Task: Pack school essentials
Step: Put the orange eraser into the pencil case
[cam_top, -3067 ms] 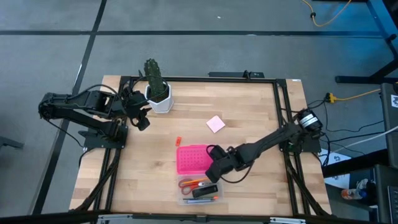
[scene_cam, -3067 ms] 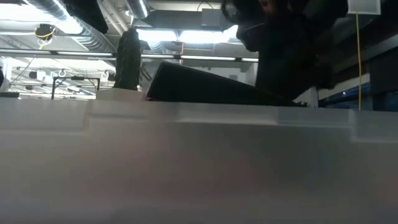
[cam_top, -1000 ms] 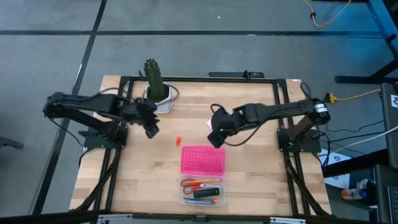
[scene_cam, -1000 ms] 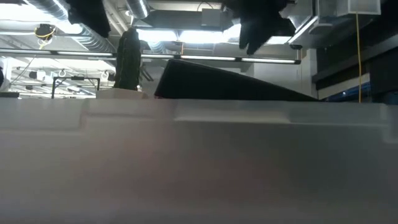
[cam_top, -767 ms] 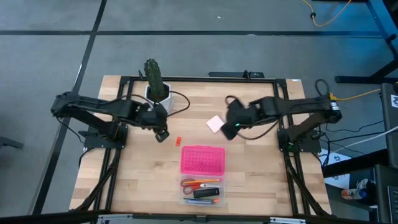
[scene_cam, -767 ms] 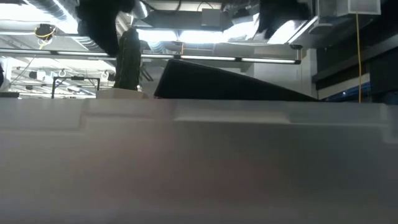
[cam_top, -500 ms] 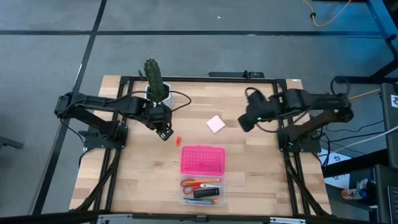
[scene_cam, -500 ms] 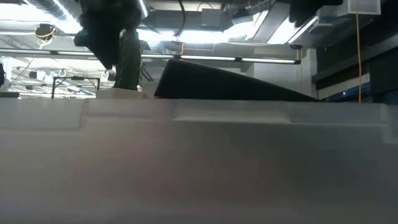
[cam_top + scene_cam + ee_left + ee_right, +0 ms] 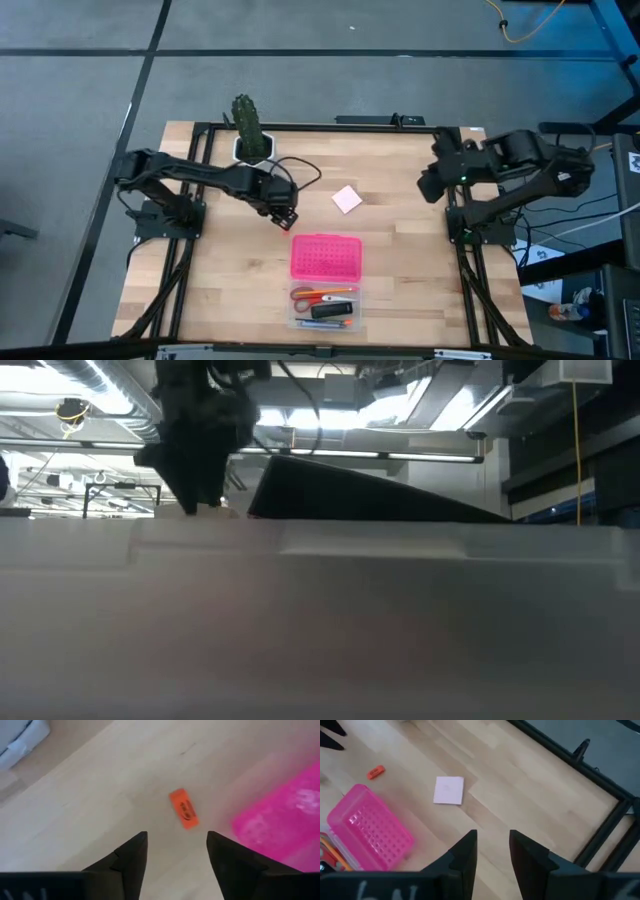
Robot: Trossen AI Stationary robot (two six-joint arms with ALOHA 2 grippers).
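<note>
Left claw (image 9: 176, 851) hangs spread wide over the tiny red-orange piece (image 9: 184, 808), whose long axis lies slantwise between its fingers.

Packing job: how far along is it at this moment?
Done: scissors and pens lie in the clear box, its pink lid swung open. In hand: the left gripper, jaws open, hangs over the orange piece. Left: that piece and the pink notepad; the right gripper waits, empty.

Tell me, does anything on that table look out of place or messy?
Two small things lie loose on the wood instead of in the box: a tiny red-orange piece under the open left gripper, and a pale pink square notepad sitting askew. Nothing looks spilled or damaged.
</note>
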